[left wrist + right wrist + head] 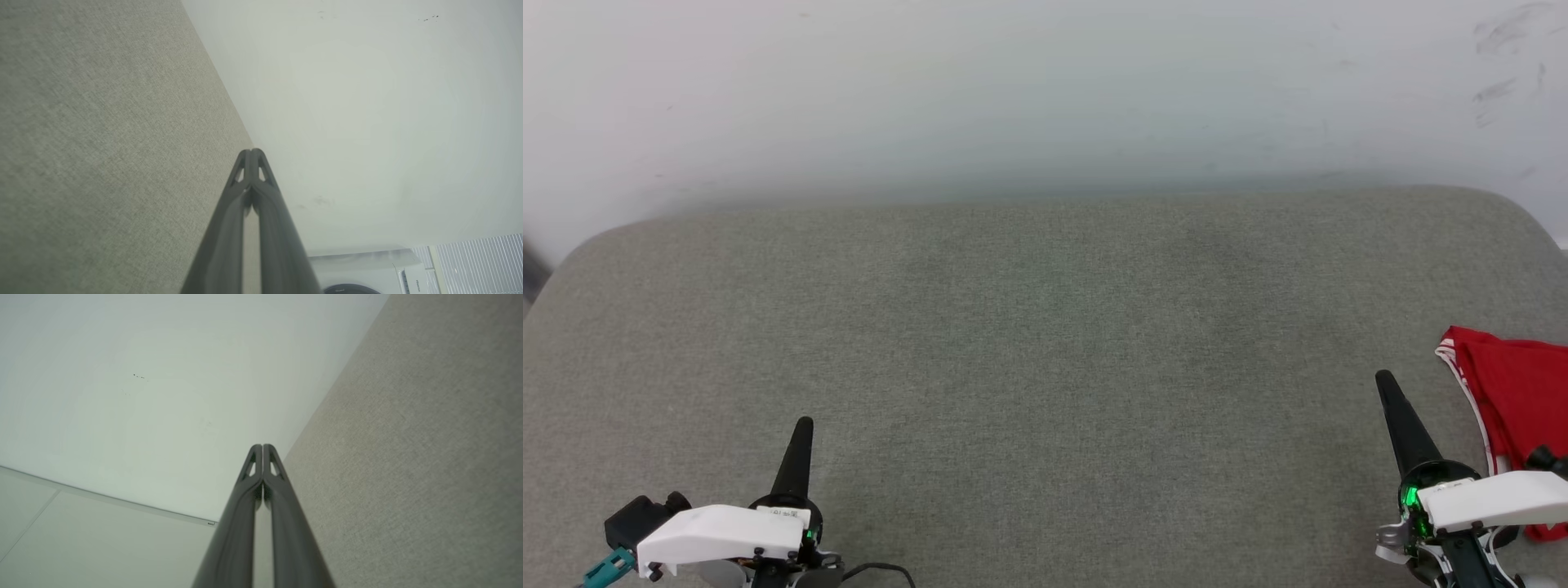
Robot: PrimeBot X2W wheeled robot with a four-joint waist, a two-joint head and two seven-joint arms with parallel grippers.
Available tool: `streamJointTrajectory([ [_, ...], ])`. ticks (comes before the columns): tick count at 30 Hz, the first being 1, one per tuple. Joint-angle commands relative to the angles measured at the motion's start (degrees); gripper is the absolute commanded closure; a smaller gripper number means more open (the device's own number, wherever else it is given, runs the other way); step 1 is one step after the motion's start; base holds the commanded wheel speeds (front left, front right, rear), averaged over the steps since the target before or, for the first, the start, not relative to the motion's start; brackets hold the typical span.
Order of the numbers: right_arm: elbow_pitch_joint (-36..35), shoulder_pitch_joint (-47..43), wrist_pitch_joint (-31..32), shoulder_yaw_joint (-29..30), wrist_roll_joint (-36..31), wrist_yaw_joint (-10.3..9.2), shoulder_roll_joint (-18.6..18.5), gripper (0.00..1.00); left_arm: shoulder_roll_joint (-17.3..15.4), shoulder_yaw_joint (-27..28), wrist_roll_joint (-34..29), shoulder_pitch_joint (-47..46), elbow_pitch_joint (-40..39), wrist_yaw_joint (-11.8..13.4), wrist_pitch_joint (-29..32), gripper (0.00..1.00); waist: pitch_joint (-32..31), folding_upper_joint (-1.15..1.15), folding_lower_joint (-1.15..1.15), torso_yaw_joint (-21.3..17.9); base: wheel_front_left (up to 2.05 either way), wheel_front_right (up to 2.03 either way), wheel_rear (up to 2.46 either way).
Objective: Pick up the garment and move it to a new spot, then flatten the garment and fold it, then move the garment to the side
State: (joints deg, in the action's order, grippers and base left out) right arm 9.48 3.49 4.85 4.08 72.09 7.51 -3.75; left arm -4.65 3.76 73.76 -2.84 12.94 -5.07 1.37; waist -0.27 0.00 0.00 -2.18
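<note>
The garment [1515, 400], red with white striped trim, lies at the far right edge of the head view on the grey fabric surface [1045, 367], partly cut off by the frame. My right gripper [1384, 380] is shut and empty just left of it, tips pressed together in the right wrist view [262, 446]. At the lower left, far from the garment, my left gripper [804, 423] points up, shut and empty, its tips [252, 150] also together in the left wrist view.
A pale wall [1045, 90] rises behind the grey surface's rounded far edge. In the left wrist view a white appliance [367, 273] and a window blind [478, 261] stand beyond the surface. The broad middle of the fabric surface is bare.
</note>
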Motion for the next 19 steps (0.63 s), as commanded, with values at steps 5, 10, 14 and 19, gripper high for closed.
streamJointTrajectory([
  [5, 0.5, 1.5, 0.3, 0.4, 3.6, -0.02, 0.1, 1.00, 0.3, 0.6, 3.2, -1.6, 0.0, -0.7, 0.9, 1.00, 0.1, 0.00, 0.00, 0.3, 0.00, 0.00, 0.00],
  [10, 1.1, 1.8, 0.4, 0.6, 6.1, -0.02, 0.2, 1.00, 0.6, 1.0, 5.4, -1.9, 0.2, -1.0, 1.6, 1.00, 0.1, 0.00, 0.00, 0.5, 0.00, 0.00, 0.00],
  [14, 1.6, 1.9, 0.6, 0.7, 7.9, -0.02, 0.2, 1.00, 0.7, 1.2, 7.1, -2.2, 0.3, -1.1, 2.0, 1.00, 0.1, 0.00, 0.00, 0.7, 0.00, 0.00, 0.00],
  [19, 2.2, 2.1, 0.7, 0.9, 10.3, -0.03, 0.2, 1.00, 0.9, 1.5, 9.2, -2.5, 0.5, -1.5, 2.6, 1.00, 0.2, 0.00, 0.00, 0.9, 0.00, 0.00, 0.00],
])
